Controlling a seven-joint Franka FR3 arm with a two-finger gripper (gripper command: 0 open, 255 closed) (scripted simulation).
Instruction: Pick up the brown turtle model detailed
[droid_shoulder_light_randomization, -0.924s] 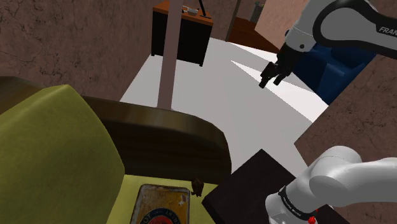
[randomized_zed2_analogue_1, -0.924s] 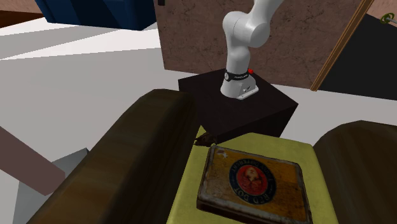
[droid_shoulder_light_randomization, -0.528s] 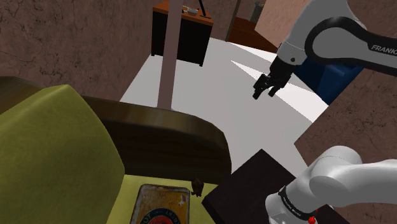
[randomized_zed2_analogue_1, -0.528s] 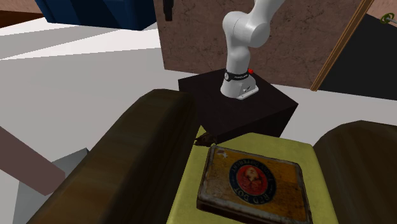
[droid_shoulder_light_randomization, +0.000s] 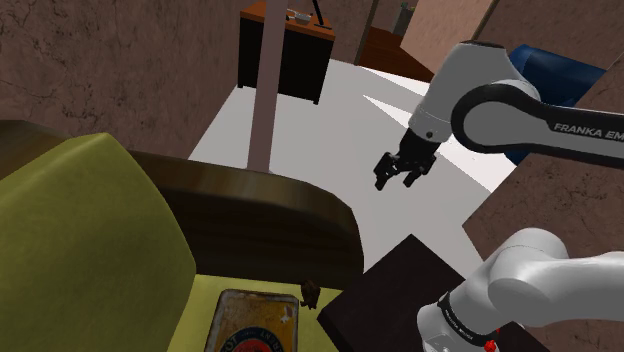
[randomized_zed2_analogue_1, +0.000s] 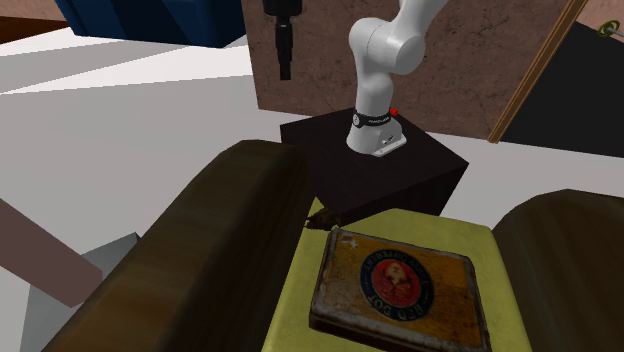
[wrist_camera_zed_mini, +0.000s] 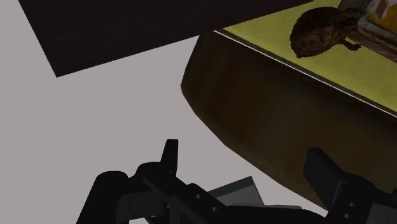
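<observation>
On the yellow seat cushion (wrist_camera_zed_mini: 264, 35) of a brown-armed sofa, the brown turtle (wrist_camera_zed_mini: 321, 32) sat just beside a flat printed tin (droid_shoulder_light_randomization: 250, 325), well apart from the open-fingered gripper (droid_shoulder_light_randomization: 396, 182), which should clear the armrest (droid_shoulder_light_randomization: 270, 215) before descending squarely over the shell.

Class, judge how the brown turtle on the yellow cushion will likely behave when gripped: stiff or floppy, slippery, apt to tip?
The turtle looks like a solid moulded figure, so it is probably stiff. Its rounded shell may slip in a pinch grip. It sits low and wide on the cushion, so tipping seems unlikely.
</observation>
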